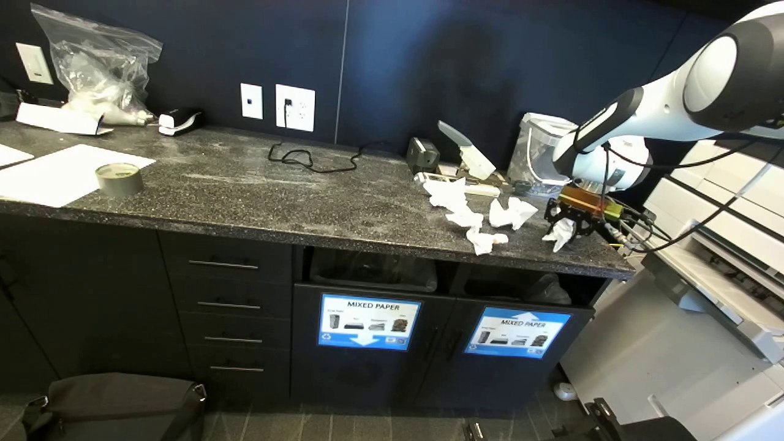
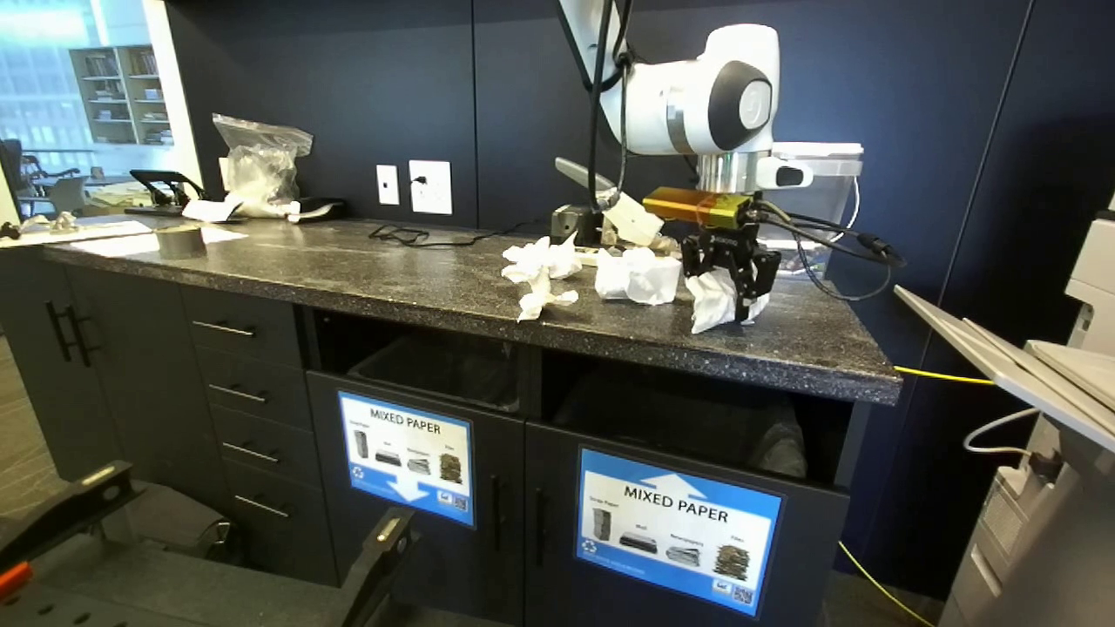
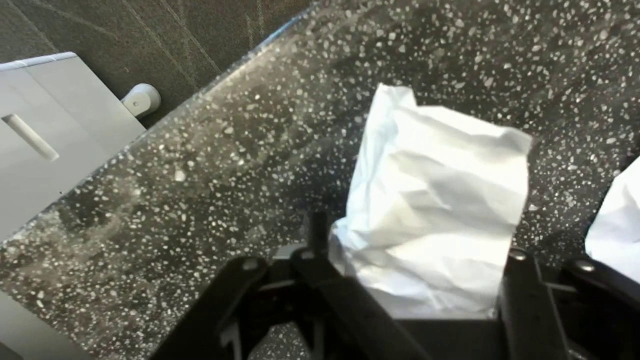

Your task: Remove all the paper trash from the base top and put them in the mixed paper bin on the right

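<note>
White crumpled paper trash lies near the right end of the speckled base top: a clump and a separate scrap. My gripper is low over the counter's right end, around another crumpled paper scrap. In the wrist view the gripper has its fingers apart, one at each side of this scrap; whether both press on it cannot be made out. A further scrap shows at the right edge there. Below the counter, the right-hand mixed paper bin has a wide dark slot above its label.
A stapler and a clear container stand behind the scraps. A second bin labelled mixed paper is to the left. Tape, flat sheets and a plastic bag lie far left. A printer stands beyond the counter's right end.
</note>
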Tool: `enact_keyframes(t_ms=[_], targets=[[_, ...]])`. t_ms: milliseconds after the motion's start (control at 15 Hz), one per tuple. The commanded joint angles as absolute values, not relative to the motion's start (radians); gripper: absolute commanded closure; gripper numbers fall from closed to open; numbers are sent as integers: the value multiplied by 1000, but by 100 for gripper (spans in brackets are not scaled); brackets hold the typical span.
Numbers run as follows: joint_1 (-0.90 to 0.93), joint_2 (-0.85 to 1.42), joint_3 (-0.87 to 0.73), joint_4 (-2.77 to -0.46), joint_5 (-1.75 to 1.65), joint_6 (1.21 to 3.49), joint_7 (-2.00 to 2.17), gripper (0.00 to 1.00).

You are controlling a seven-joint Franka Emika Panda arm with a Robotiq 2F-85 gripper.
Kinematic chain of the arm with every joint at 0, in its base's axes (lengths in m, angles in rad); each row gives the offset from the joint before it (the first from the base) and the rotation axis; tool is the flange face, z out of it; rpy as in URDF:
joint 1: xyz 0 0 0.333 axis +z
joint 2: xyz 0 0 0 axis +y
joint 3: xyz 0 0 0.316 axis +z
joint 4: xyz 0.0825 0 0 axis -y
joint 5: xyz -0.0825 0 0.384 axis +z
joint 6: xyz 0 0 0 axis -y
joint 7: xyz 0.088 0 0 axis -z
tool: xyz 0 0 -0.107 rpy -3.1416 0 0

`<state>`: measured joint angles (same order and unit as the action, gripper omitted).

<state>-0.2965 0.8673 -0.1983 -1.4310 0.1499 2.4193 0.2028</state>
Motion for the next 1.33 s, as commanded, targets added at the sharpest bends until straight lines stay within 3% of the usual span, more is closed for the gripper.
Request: enact_keyframes(t_ms=[0, 200, 800, 1267], targets=[[-296, 898, -207, -1367, 132, 2364, 216, 66], [-287, 899, -212, -1358, 107, 2291, 207, 88], [-252, 778, -181, -1523, 34, 2250, 72, 85], [-214, 605, -170, -1843, 3, 2415, -31, 87]])
